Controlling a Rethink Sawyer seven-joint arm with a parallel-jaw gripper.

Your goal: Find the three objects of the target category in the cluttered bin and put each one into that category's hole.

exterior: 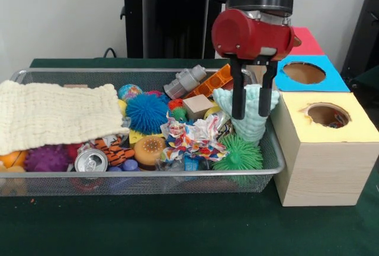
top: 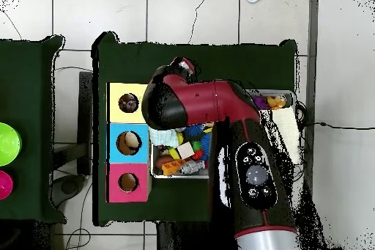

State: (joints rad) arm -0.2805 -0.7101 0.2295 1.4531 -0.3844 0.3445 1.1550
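My gripper hangs over the right end of the wire bin. Its two black fingers are open at a mint-green ribbed cone-shaped toy, which stands upright on its tip above a green spiky ball. Beside the bin on the right stand three boxes with round holes: yellow, blue and red. In the overhead view the red arm hides the gripper's fingers but not the toy, and the yellow, blue and pink-red box tops lie left of the bin.
The bin is crammed: a cream cloth over its left half, a blue spiky ball, crumpled colourful paper, a can, a wooden block, a grey bottle-like toy and an orange brick.
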